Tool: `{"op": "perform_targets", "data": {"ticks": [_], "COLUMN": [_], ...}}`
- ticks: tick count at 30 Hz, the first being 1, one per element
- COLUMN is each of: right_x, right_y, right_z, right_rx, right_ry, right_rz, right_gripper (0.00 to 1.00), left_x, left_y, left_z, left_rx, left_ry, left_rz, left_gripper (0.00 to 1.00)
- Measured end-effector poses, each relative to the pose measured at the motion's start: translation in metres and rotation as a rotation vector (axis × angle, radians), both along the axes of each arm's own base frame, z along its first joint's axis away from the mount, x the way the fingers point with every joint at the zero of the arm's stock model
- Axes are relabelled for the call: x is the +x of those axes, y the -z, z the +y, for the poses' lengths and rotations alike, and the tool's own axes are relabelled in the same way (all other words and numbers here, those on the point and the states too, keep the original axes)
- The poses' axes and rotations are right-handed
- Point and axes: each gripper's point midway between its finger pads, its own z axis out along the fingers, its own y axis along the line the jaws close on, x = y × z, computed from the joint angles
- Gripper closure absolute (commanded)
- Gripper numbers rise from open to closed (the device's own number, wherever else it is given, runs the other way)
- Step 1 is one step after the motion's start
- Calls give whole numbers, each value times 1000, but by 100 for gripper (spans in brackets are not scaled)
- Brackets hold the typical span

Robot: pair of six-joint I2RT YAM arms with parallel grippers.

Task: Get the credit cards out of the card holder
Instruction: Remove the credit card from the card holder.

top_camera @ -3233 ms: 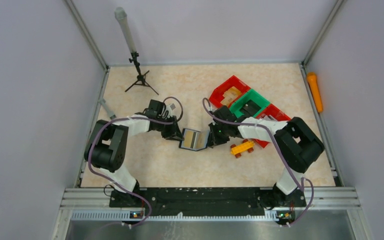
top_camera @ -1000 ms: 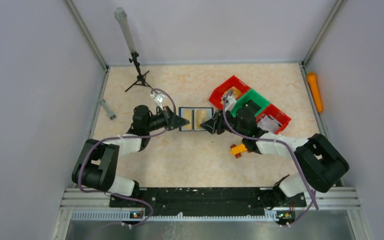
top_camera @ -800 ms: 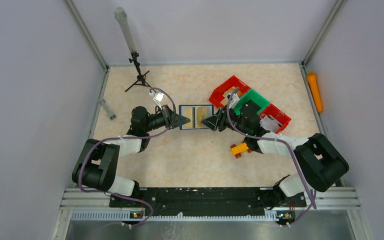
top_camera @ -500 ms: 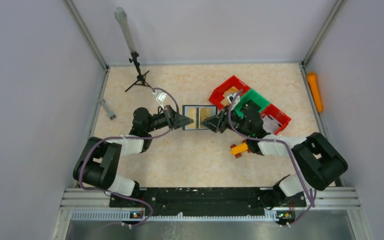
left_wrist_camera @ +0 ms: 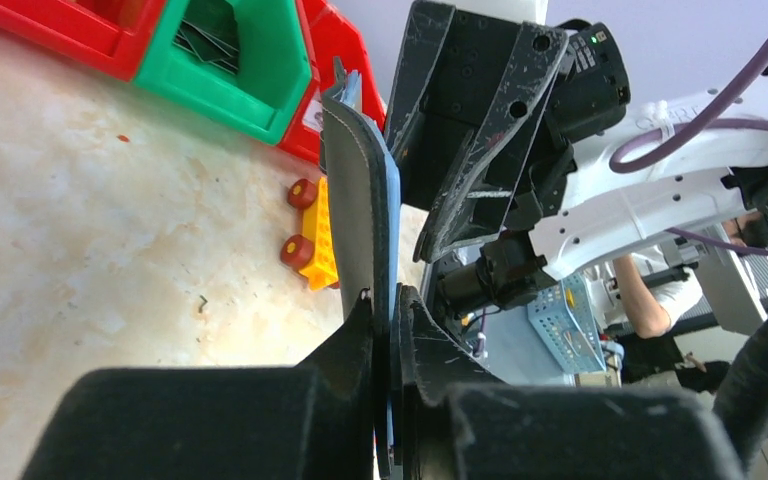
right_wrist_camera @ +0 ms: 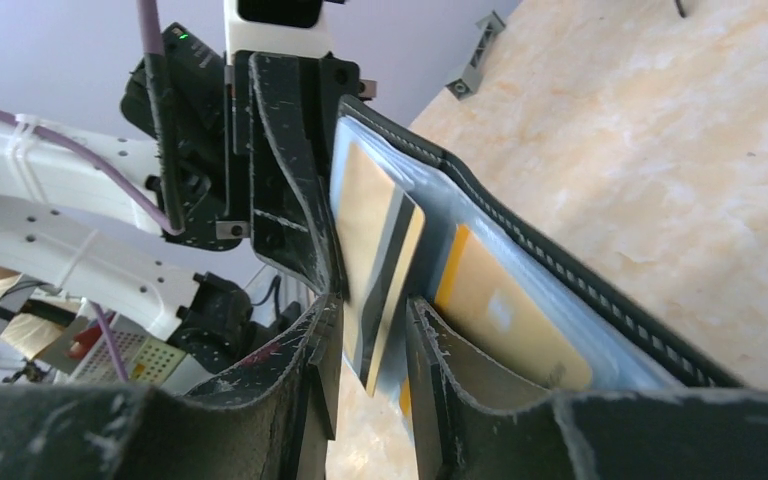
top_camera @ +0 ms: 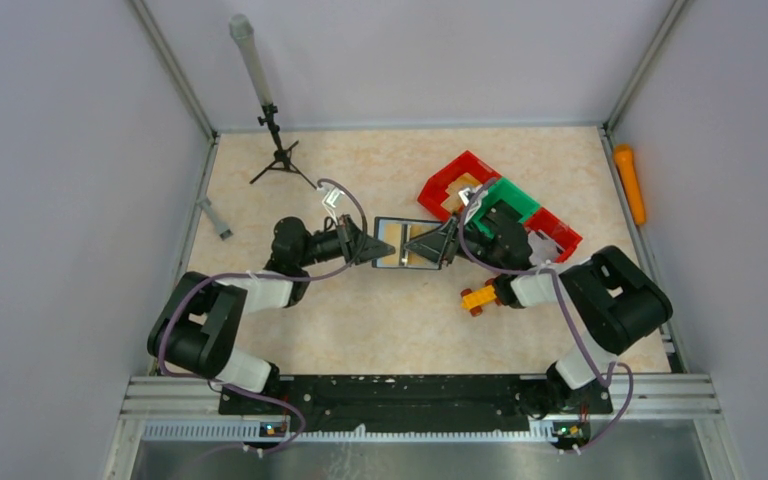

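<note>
The black card holder point(top_camera: 400, 247) hangs open above the table between my two grippers. My left gripper point(top_camera: 368, 245) is shut on its left edge; in the left wrist view point(left_wrist_camera: 388, 300) the holder point(left_wrist_camera: 358, 190) shows edge-on between the fingers. My right gripper point(top_camera: 430, 243) reaches over the holder's right half. In the right wrist view its jaws point(right_wrist_camera: 372, 302) stand apart on either side of a gold card with a black stripe point(right_wrist_camera: 378, 265) that sticks out of a clear pocket. A second gold card point(right_wrist_camera: 505, 318) sits in the other pocket.
Red and green bins point(top_camera: 508, 207) stand right behind the right gripper. A yellow toy car point(top_camera: 484, 296) lies under the right arm. A small tripod point(top_camera: 278, 150) stands at the back left, a grey piece point(top_camera: 215, 218) by the left wall, an orange object point(top_camera: 628, 183) at the right wall.
Both arms have lifted the open holder. The right gripper has risen over the holder's inner face and now straddles a card.
</note>
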Motion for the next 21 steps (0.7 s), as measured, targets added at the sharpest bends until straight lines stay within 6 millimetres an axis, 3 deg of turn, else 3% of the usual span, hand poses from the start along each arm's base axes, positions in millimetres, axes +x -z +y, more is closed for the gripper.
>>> {"op": "perform_targets", "data": {"ticks": [6,11,14,21], "right_x": [-6,-7,-9,-9], "right_y": [-8,-10,-12,-14], "right_z": [0,-3,-3,-5], "right_rx": [37,58,76,88], "right_ry": [-27,-33,-43,-48], "right_rz": [-9,-2,-6,-4], "right_gripper": [91,89,80,80], "left_x": [-9,-12,-12,-12], "left_y": [-2,-4,-6,-7], "left_z": [-5,-6,-7,-8], "left_rx": [-2,-7,-14,-40], "left_ry": [48,63,69,81], "left_rz": [-10,-26,-40,-39], "left_gripper": [93,89,87,88]}}
